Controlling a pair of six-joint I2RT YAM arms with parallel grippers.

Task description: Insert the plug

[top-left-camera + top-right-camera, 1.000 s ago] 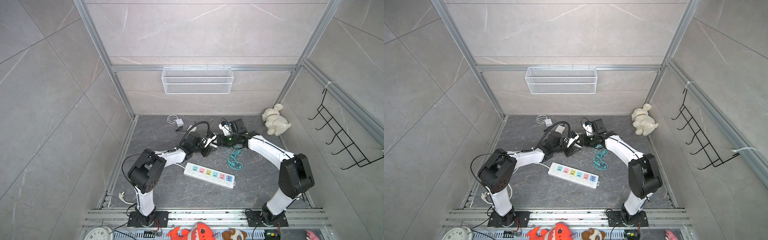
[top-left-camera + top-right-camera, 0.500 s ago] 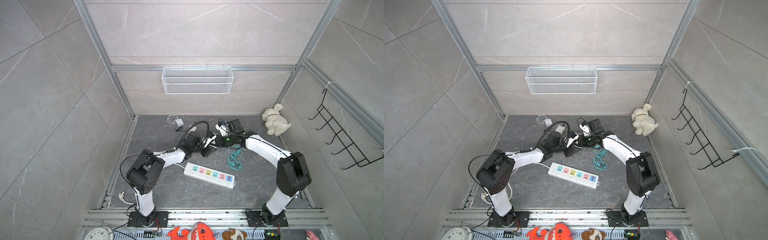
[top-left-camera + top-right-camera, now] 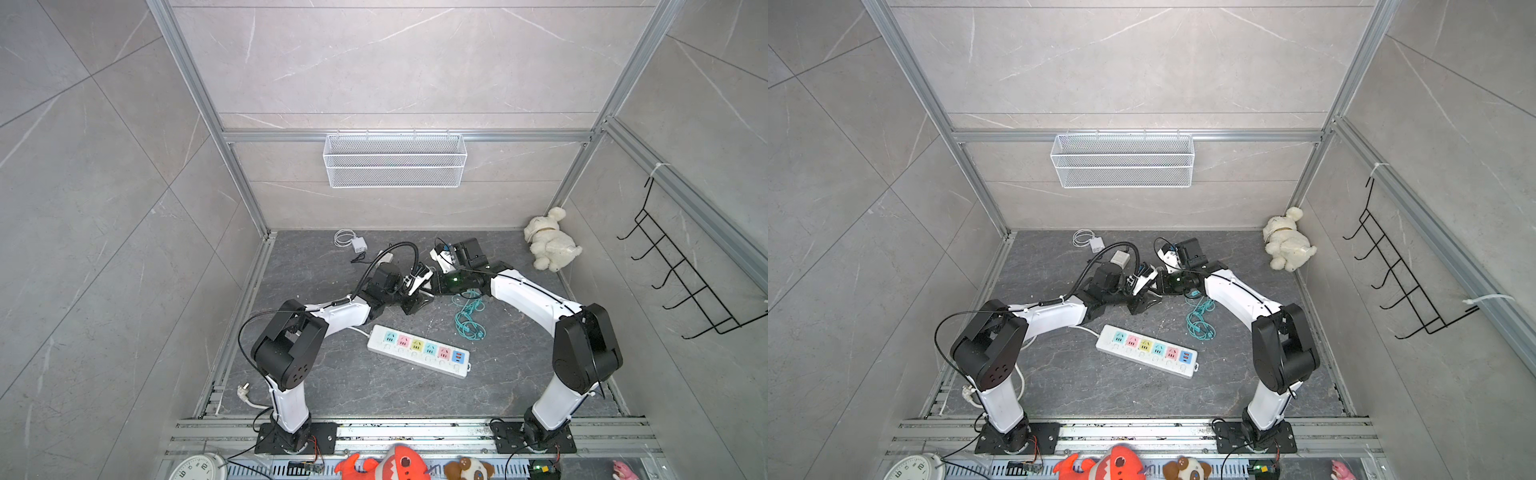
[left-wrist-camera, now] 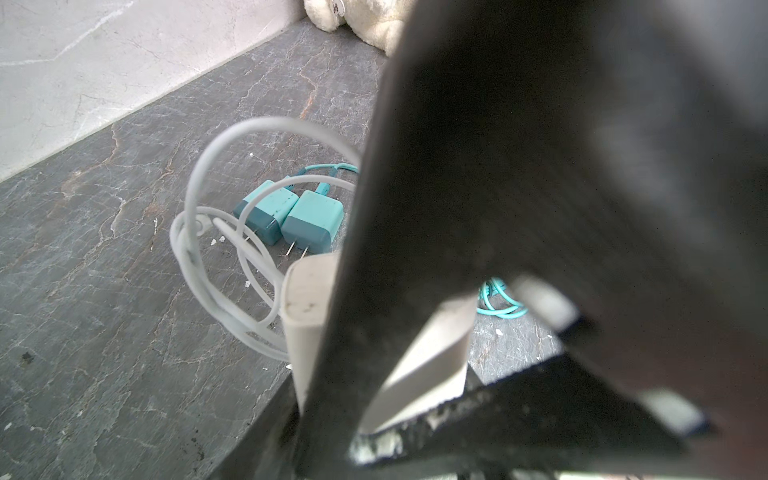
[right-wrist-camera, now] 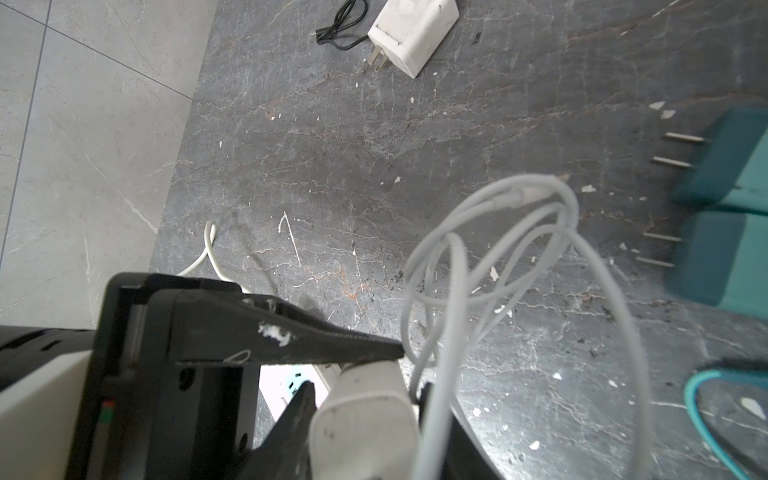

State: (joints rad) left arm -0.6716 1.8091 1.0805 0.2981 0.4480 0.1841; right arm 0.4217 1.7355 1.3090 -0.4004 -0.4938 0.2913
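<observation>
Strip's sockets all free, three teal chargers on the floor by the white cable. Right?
Not three: two teal chargers lie side by side on the floor by the white cable, as the left wrist view shows. The power strip has nothing plugged in.

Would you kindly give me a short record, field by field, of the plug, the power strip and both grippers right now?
plug: white plug with looped white cable, not yet in a socket
left gripper: shut on the white plug
right gripper: close against the same plug; grip unclear
power strip: flat on the floor, nothing plugged in, apart from both grippers
others: two teal plugs side by side
</observation>
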